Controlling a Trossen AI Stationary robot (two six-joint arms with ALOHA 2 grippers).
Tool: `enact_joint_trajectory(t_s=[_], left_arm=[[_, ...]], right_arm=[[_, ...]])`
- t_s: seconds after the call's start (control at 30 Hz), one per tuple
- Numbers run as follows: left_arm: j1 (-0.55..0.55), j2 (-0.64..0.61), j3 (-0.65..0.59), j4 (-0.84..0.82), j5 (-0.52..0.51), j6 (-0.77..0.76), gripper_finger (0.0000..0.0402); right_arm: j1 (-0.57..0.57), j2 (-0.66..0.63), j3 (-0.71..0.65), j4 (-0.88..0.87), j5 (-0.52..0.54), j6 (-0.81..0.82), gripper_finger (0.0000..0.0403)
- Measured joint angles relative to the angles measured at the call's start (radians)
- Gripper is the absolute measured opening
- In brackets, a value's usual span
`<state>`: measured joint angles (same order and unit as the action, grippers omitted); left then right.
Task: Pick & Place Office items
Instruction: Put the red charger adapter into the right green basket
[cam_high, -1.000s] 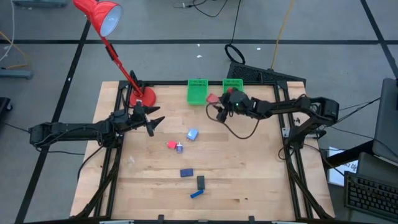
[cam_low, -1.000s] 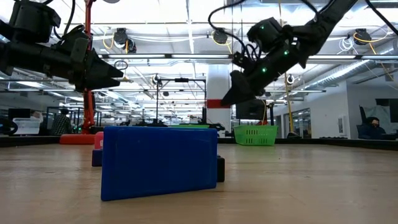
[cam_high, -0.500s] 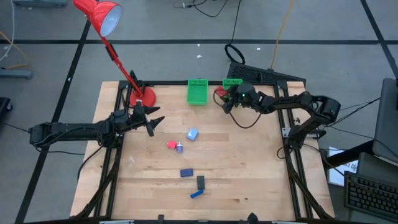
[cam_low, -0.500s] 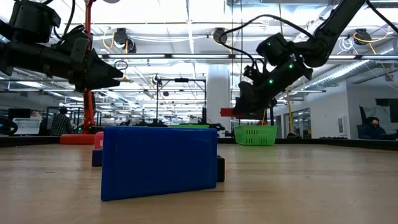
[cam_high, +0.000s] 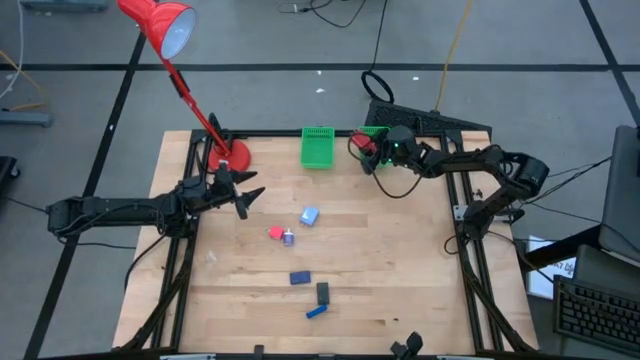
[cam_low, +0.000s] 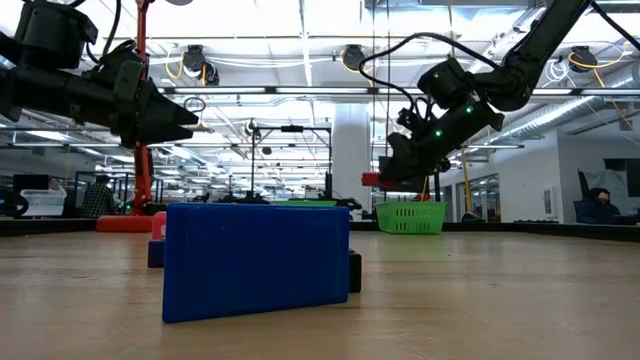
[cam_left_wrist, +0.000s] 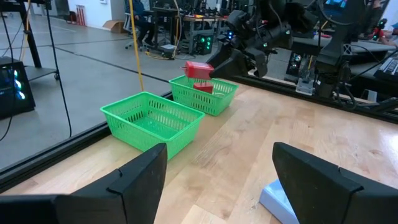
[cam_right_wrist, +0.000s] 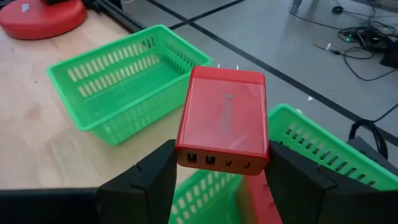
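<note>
Since 1 s ago the right hand (cam_high: 368, 147) has carried its red charger block (cam_right_wrist: 222, 122) from beside the left basket (cam_high: 317, 146) to over the right basket (cam_left_wrist: 205, 95), pinching it; another red piece already lies inside. Left hand (cam_high: 243, 191) hovers spread near the lamp base (cam_high: 230, 156). Left on surface (cam_high: 400, 270): pale blue cube (cam_high: 309, 216), small red piece (cam_high: 276, 233), dk blue oblong (cam_high: 300, 278), black oblong (cam_high: 323, 292), blue stick (cam_high: 316, 311). Roughly a qtr done.

My right gripper (cam_high: 368, 150) holds a red block (cam_high: 358, 143) above the right green basket (cam_high: 374, 134); my left gripper (cam_high: 248, 197) waits.
</note>
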<state>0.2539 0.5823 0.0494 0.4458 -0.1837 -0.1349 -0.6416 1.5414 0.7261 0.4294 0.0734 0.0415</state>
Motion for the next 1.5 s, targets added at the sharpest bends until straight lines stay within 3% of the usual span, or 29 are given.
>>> enact_joint_trajectory(t_s=[0.33, 0.7, 1.07, 1.3, 1.5], left_arm=[[0.000, 0.000, 0.000, 0.000, 0.000, 0.000, 0.0274], [0.000, 0.000, 0.000, 0.000, 0.000, 0.000, 0.0291], [0.000, 0.000, 0.000, 0.000, 0.000, 0.000, 0.0281], [0.000, 0.000, 0.000, 0.002, 0.000, 0.000, 0.0275], [0.000, 0.000, 0.000, 0.001, 0.000, 0.000, 0.0288]], right_arm=[[-0.051, -0.007, 0.000, -0.016, 0.000, -0.007, 0.0201], [-0.125, -0.156, -0.013, -0.168, 0.004, -0.020, 0.0201], [-0.130, -0.260, -0.237, 0.049, 0.008, 0.050, 0.0201], [-0.118, -0.232, -0.249, 0.054, 0.014, 0.043, 0.0201], [-0.102, -0.207, -0.249, 0.050, 0.109, 0.008, 0.0201]])
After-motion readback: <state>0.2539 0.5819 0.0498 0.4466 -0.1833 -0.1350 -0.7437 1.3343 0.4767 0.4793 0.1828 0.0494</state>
